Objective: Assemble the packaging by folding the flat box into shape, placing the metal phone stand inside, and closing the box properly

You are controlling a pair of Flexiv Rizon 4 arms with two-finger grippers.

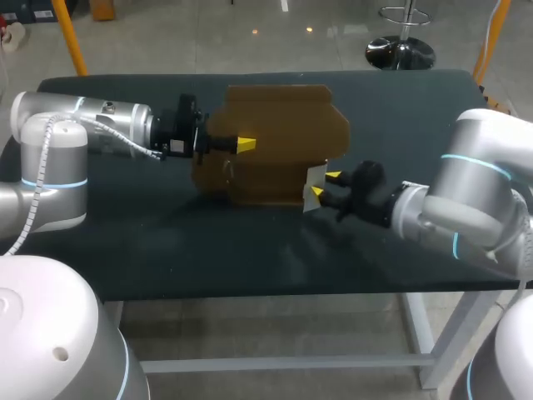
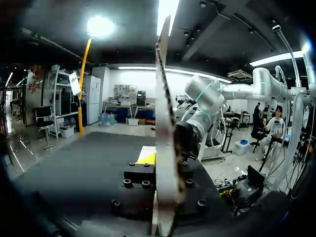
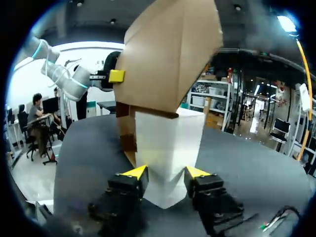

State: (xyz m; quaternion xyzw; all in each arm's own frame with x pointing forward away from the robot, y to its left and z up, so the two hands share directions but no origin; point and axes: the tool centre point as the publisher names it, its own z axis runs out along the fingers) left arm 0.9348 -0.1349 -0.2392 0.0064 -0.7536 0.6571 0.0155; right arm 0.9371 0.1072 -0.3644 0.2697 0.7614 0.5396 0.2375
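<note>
The left tool (image 1: 244,145) pinches the brown box (image 1: 279,125) held edge-on between its fingers, steadying it above the bench (image 1: 208,250). The right tool (image 1: 325,184) straddles the white flap (image 3: 170,148), seemingly to fold it.

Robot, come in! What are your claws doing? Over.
Left claw shut on box. Right claw part open around white flap. Phone stand not in sight.

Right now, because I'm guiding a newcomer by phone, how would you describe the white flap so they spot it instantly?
On the dark table, find the brown cardboard box at its middle. At the box's corner nearest the right gripper, the white flap sits between that gripper's fingers. It alone is white; the rest is brown.
</note>
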